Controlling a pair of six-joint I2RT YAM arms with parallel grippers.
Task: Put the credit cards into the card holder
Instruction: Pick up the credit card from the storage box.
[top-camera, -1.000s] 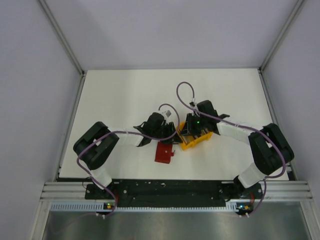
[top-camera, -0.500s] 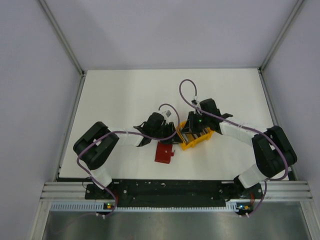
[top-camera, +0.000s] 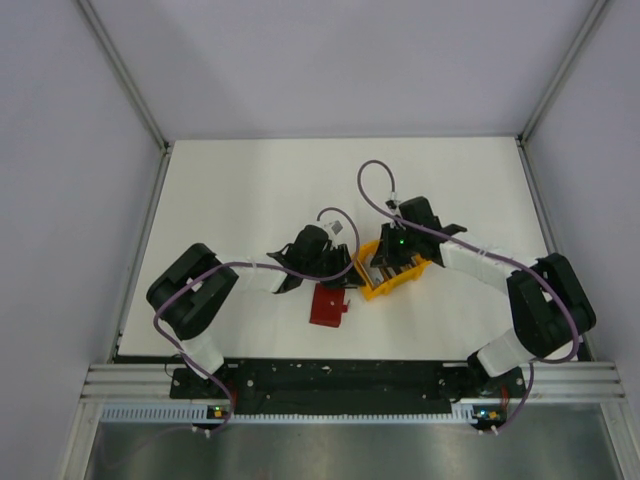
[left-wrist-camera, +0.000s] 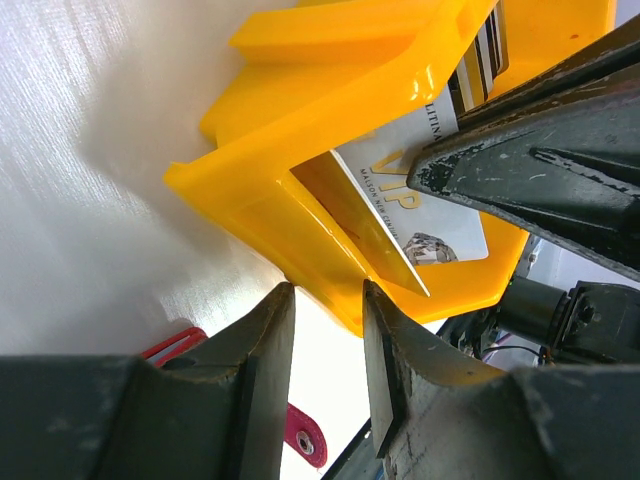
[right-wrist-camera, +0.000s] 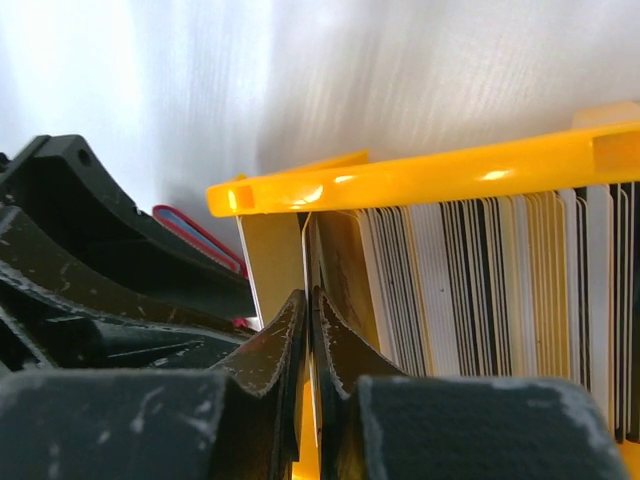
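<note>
Thin cards (right-wrist-camera: 480, 290) packed on edge in a yellow bin (top-camera: 392, 274), pale and dark rims showing; near mid-counter (top-camera: 230, 190), toward the near edge. Red holder (top-camera: 327, 305) flat just left of the bin. Right tool (right-wrist-camera: 310, 330) down among the cards, nipped nearly closed on a single card's top edge, tighter than a second ago. Left tool (left-wrist-camera: 330, 330) narrow, straddling the bin's wall.

Yellow plastic bin (top-camera: 393, 277), open-topped, resting on the white table (top-camera: 240, 190) near its centre, toward the near edge.
</note>
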